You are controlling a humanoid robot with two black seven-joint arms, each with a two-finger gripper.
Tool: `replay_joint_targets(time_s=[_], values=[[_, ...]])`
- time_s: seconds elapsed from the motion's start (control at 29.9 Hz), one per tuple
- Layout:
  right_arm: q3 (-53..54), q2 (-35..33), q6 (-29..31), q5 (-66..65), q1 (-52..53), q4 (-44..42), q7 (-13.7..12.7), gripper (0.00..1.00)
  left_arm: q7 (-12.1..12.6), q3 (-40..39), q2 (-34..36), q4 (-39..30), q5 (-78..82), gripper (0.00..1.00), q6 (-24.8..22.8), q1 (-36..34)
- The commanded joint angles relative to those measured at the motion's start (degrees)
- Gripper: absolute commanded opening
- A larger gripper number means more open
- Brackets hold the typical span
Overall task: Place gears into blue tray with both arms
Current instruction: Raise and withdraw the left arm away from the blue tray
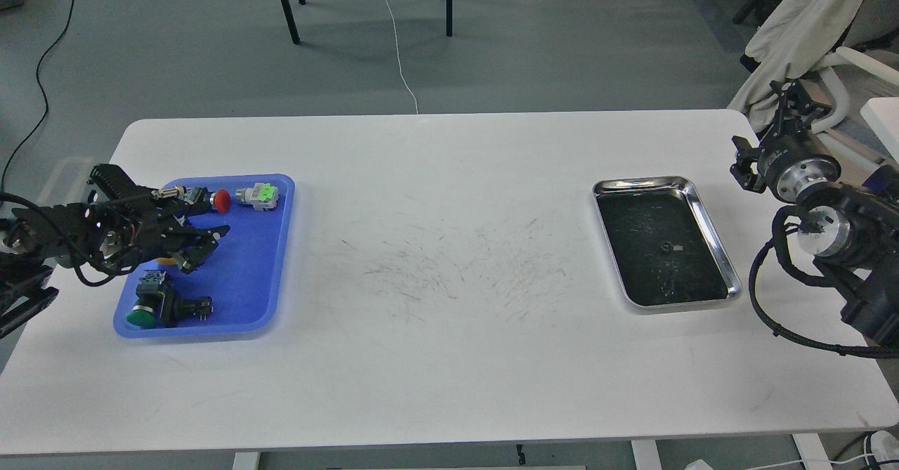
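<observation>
The blue tray (247, 273) lies at the table's left end. My left gripper (212, 244) hovers over its left half, claw fingers spread apart with nothing seen between them. One tiny black gear (664, 246) rests on the dark bottom of the steel tray (709, 217) at the right. My right gripper (790, 103) is raised beyond the table's right edge, well away from the steel tray. It points away from me and its fingers are spread wide open.
Inside the blue tray lie a red-capped switch (220, 200), a grey switch with a green top (258, 194) and a black switch with a green cap (146, 313). A yellow bit (163, 261) shows under my left gripper. A cloth-draped chair (793, 34) stands behind the right arm.
</observation>
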Motion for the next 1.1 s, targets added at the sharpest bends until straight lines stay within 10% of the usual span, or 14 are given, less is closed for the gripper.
replay_joint_targets(time_s=[0.0, 0.67, 1.07], values=[[0.09, -0.12, 0.08, -0.01, 0.09, 0.68, -0.09, 0.98, 0.0, -0.38, 0.17, -0.02, -8.74, 0.56, -0.3, -0.21], [-2.8, -8.02, -0.1, -2.82, 1.14, 12.02, -1.24, 0.99, 0.0, -1.43, 3.77, -0.64, -63.86, 0.72, -6.79, -5.13], [-15.8, -16.63, 0.08, -6.94, 6.67, 20.98, -1.41, 0.99, 0.0, -17.51, 2.99, 0.06, -78.99, 0.77, -16.28, -4.25]])
